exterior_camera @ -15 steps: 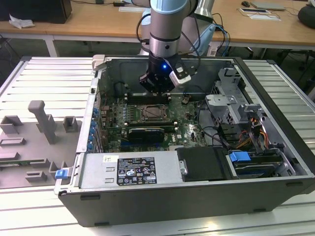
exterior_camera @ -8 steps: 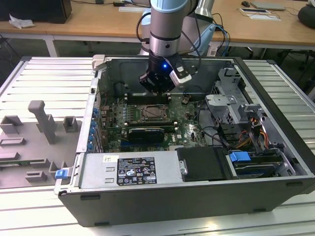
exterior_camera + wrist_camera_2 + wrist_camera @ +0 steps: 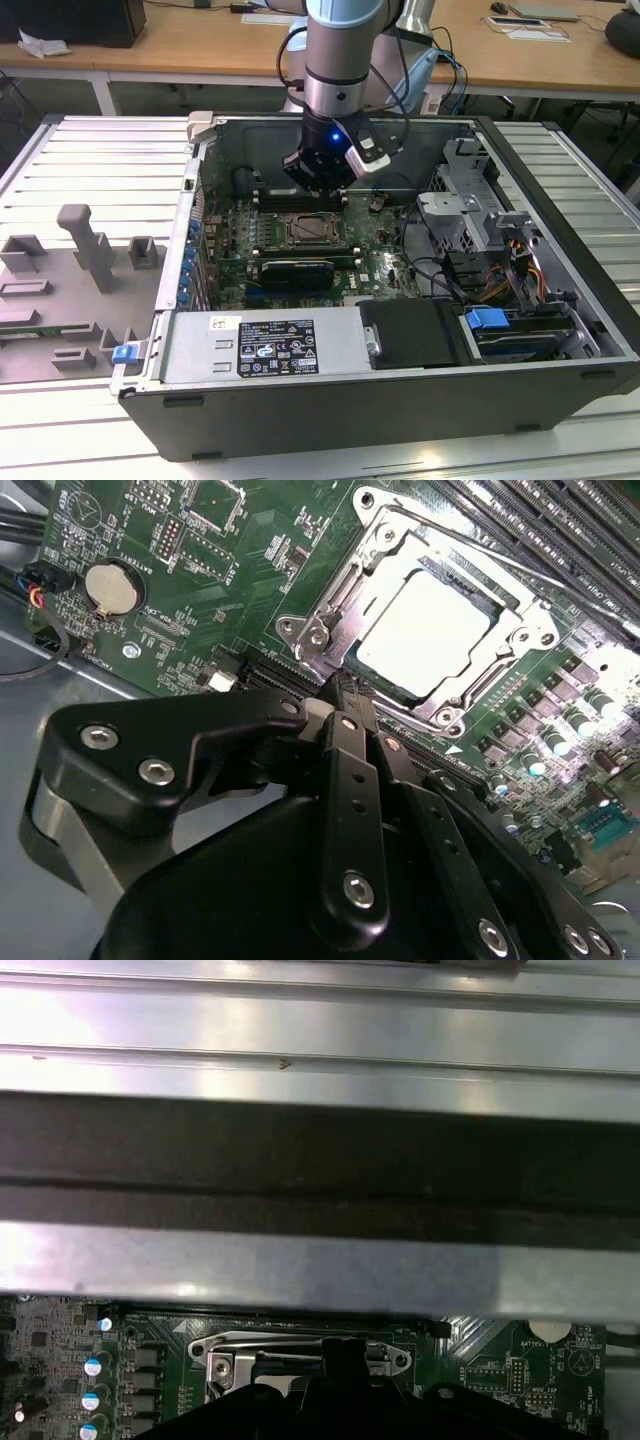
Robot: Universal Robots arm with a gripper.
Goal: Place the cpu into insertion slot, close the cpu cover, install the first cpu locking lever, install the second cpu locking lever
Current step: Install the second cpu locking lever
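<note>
1. You are looking at the gripper [image 3: 318, 178] hanging low inside the open computer case [image 3: 560, 300], just over the motherboard [image 3: 225, 250] and toward the far side of the socket. It is sitting there because the socket hardware is what the work is about.

2. In the second wrist view the black fingers [image 3: 345, 780] are lying pressed together into one narrow blade, with no gap showing between them and nothing held. My reading is that they are being kept closed to serve as a pushing tip rather than a clamp.

3. The tip of the gripper [image 3: 340, 692] is pointing down by the far edge of the socket frame, right beside its hinge bracket [image 3: 312, 632]. Whether it is touching the metal, I cannot tell.

4. The cpu [image 3: 425, 630] is already lying flat in the insertion slot [image 3: 452, 717], its pale metal top glaring under the light. That part of the job is looking done.

5. The cpu cover [image 3: 375, 542] is lying down around the chip, its window framing the bright top, so it appears closed. It needs to be flat like this for the levers to bear on it.

6. I cannot make out from these views whether either locking lever is latched; thin metal rods are running along the frame's edges, but their hooked ends are not clear.

7. In the first wrist view the socket frame [image 3: 300, 1352] is showing just past the gripper body, beneath the case wall.
</note>
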